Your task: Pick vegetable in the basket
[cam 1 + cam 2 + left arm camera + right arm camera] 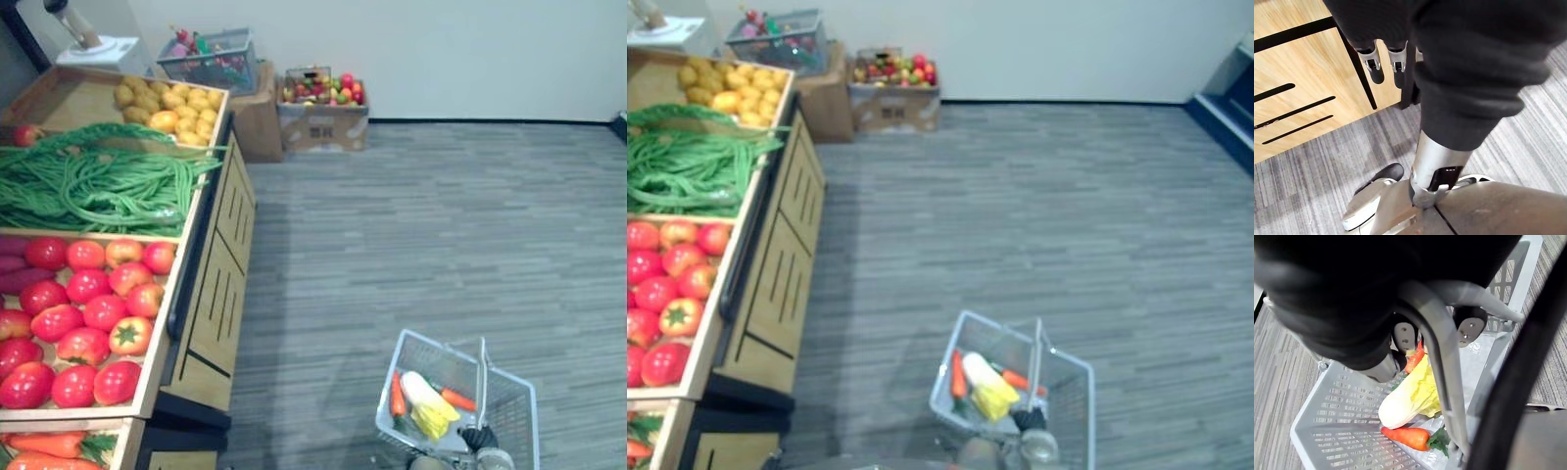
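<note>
While its fingers curl tight round the grey handle (pixel 1442 377), the right hand (pixel 1403 335) grips the basket (pixel 1327 416) from above. Whether the basket hangs clear of the carpet (pixel 441 225) cannot be told. Inside the basket a pale cabbage (pixel 1410 399) with yellow leaves lies across the middle. A carrot (pixel 1408 436) rests just beside the cabbage's white end, near one wall. A second carrot (pixel 1415 360) lies at the cabbage's leafy end, partly hidden under the fingers.

The left hand (pixel 1376 63) hangs with loose fingers that hold nothing, close to the pale wooden side of the produce stand (pixel 211 323).

On that stand the crates run in a row along its top. Red tomatoes (pixel 88 313) fill the crate nearest the basket's side of the floor. Long green beans (pixel 98 186) are heaped in the next crate and spill over its edge. Yellow round produce (pixel 171 108) fills the far crate, and more carrots (pixel 49 446) lie in the crate at the near end.

By the far wall a cardboard box (pixel 321 122) holds mixed fruit, and a wire basket (pixel 211 61) sits on another box beside it.
</note>
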`<state>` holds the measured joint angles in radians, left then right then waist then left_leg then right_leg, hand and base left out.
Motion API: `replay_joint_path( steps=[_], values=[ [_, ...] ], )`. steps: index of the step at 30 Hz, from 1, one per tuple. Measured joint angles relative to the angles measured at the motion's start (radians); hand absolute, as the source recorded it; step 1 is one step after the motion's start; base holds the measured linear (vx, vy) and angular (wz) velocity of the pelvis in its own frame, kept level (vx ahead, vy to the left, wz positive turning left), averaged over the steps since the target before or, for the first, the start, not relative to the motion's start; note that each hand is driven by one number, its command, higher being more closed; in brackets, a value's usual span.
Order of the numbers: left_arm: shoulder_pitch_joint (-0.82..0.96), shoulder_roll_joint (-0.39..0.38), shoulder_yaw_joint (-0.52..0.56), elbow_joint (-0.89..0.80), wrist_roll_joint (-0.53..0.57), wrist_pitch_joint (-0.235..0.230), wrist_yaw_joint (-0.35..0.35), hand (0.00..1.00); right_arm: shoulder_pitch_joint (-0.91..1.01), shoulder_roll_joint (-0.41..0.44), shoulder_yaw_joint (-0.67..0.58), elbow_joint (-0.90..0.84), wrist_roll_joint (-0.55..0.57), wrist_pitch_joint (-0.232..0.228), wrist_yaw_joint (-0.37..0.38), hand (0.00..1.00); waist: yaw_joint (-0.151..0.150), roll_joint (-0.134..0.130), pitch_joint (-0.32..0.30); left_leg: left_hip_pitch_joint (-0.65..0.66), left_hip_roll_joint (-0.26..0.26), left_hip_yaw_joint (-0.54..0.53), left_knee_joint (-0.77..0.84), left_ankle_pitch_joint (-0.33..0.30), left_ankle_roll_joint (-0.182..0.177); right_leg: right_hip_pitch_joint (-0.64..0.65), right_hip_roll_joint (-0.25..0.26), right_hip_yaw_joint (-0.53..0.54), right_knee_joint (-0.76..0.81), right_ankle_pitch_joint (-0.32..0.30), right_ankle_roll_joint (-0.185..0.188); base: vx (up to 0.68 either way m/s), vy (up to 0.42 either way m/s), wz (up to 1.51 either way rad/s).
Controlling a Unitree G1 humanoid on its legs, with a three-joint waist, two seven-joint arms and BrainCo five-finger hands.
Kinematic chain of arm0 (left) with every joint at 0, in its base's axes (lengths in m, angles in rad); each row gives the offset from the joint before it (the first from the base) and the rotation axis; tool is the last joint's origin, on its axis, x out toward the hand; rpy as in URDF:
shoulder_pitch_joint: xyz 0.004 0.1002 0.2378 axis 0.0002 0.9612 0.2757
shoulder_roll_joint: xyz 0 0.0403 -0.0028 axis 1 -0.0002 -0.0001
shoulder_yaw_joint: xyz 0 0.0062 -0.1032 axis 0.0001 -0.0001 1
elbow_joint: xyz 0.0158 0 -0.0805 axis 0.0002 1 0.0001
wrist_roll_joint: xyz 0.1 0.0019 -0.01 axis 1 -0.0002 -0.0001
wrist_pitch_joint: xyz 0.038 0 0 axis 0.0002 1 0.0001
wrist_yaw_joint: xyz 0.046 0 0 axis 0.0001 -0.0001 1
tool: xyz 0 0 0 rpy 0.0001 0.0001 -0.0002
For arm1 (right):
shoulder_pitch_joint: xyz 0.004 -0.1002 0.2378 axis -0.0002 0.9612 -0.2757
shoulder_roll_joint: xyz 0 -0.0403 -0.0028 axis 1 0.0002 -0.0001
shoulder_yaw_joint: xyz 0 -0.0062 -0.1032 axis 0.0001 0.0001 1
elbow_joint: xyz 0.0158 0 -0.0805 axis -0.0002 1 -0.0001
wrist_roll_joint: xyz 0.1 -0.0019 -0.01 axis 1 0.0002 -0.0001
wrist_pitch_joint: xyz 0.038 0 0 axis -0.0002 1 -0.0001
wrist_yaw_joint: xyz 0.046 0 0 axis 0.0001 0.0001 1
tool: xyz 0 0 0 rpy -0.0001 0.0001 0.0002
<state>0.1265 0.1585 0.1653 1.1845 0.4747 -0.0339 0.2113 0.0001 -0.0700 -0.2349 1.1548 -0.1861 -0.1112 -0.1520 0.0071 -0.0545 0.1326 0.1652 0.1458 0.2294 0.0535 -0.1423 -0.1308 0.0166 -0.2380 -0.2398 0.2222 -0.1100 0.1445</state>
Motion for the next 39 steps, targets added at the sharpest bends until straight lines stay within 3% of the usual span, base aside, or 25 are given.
replay_joint_path(
  steps=[4,7,9,10,12,13,16,17,22,27,32,39],
  values=[
    [0.003,-0.005,0.014,-0.004,-0.028,0.000,0.012,0.00,0.004,0.019,0.006,0.005,0.000,0.015,0.000,1.00,0.001,-0.008,-0.017,-0.039,0.019,-0.001,0.050,-0.002,-0.002,0.044,0.022,-0.038,-0.100,0.010,0.015,0.08,-0.062,0.09],
    [0.002,-0.009,0.028,-0.026,-0.067,-0.001,0.023,0.00,0.007,0.018,0.005,0.005,0.000,0.015,0.001,1.00,-0.001,-0.005,-0.014,-0.148,0.043,-0.016,0.281,-0.011,-0.016,0.068,0.023,-0.058,-0.117,0.013,0.012,0.02,-0.077,0.08],
    [-0.002,-0.030,0.028,-0.040,-0.112,-0.002,0.034,0.00,0.018,-0.001,0.007,0.004,-0.001,0.016,0.002,1.00,0.003,0.017,-0.006,-0.202,0.069,-0.035,0.439,-0.008,-0.019,0.104,0.029,-0.063,-0.124,0.013,0.012,0.03,-0.049,0.00],
    [-0.007,-0.041,0.027,-0.036,-0.149,-0.001,0.045,0.00,0.028,-0.011,0.006,0.002,-0.002,0.014,0.001,1.00,0.004,0.026,-0.003,-0.218,0.068,-0.050,0.487,0.012,-0.050,0.128,0.023,-0.065,-0.135,0.013,0.012,0.03,-0.023,-0.03],
    [-0.009,-0.044,0.027,-0.035,-0.190,-0.003,0.048,0.00,0.039,-0.009,0.005,0.002,-0.003,0.014,-0.001,1.00,0.008,0.016,-0.003,-0.232,0.049,-0.045,0.499,0.044,-0.044,0.138,-0.017,-0.067,-0.149,0.014,0.012,0.03,-0.003,0.04],
    [-0.008,-0.046,0.026,-0.035,-0.196,-0.007,0.048,0.00,0.040,-0.013,-0.002,0.002,-0.002,0.013,-0.005,1.00,0.001,0.028,-0.001,-0.212,0.049,-0.025,0.393,0.003,-0.034,0.126,-0.024,-0.078,-0.148,0.014,0.012,0.01,0.046,0.21],
    [-0.006,-0.065,0.016,-0.030,-0.196,-0.007,0.048,0.00,0.022,-0.022,-0.059,0.012,0.003,0.017,-0.011,1.00,-0.006,0.061,-0.006,-0.146,0.021,-0.019,0.122,0.037,-0.025,0.088,-0.011,-0.084,-0.171,0.042,0.033,-0.01,0.114,0.20],
    [-0.004,-0.062,0.015,-0.030,-0.197,-0.008,0.048,0.00,0.020,-0.020,-0.065,0.018,0.007,0.017,-0.012,1.00,-0.005,0.056,-0.005,-0.138,0.018,-0.018,0.098,0.037,-0.025,0.088,-0.013,-0.084,-0.177,0.045,0.034,-0.03,0.118,0.07],
    [0.012,-0.035,-0.038,-0.031,-0.234,-0.014,0.035,0.00,0.014,0.000,-0.072,0.021,0.008,0.010,-0.010,1.00,-0.005,0.038,0.001,-0.078,-0.002,0.023,0.045,0.037,-0.025,0.092,-0.019,-0.051,-0.198,0.076,0.032,-0.04,0.071,-0.28],
    [0.021,-0.036,-0.054,-0.014,-0.296,-0.036,0.012,0.00,0.027,-0.008,-0.081,0.021,0.048,0.001,0.002,1.00,-0.009,0.057,-0.006,-0.051,-0.004,0.038,-0.023,0.044,-0.015,0.080,-0.006,-0.032,-0.224,0.086,0.047,-0.08,-0.021,-0.15],
    [0.027,-0.029,-0.081,0.007,-0.390,-0.045,-0.002,0.00,0.035,-0.008,-0.082,0.023,0.109,-0.002,0.008,1.00,-0.008,0.057,-0.012,-0.038,-0.006,0.047,-0.054,0.054,-0.014,0.077,-0.001,-0.023,-0.237,0.100,0.046,-0.05,-0.013,-0.07],
    [0.022,-0.025,-0.081,0.033,-0.395,-0.047,-0.019,0.00,0.036,-0.008,-0.082,0.037,0.131,-0.002,0.010,1.00,-0.008,0.055,-0.018,-0.016,-0.010,0.056,-0.083,0.062,-0.015,0.096,0.004,-0.022,-0.264,0.111,0.045,0.01,-0.002,-0.02]
  ],
)
